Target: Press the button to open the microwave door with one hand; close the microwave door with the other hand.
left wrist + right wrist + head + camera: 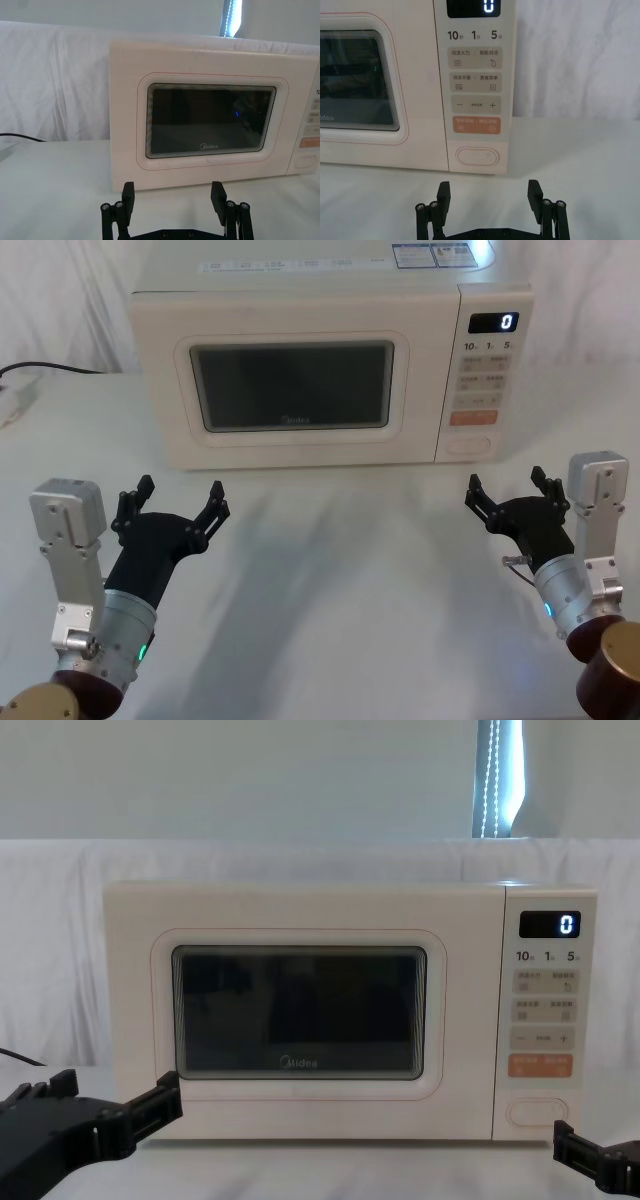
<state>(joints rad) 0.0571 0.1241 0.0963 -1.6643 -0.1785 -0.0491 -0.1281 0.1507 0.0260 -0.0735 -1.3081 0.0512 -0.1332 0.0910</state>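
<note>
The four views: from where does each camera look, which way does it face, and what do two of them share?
Head: high, looking down at the microwave; left tool and right tool show, open.
Chest: low, facing the door head-on; both tools at the lower corners.
Left wrist: behind the left tool, facing the door.
Right wrist: behind the right tool, facing the button.
Head and chest share the display.

Button (471, 446) right of microwave door (290, 388), bottom of keypad panel (484, 370).
</note>
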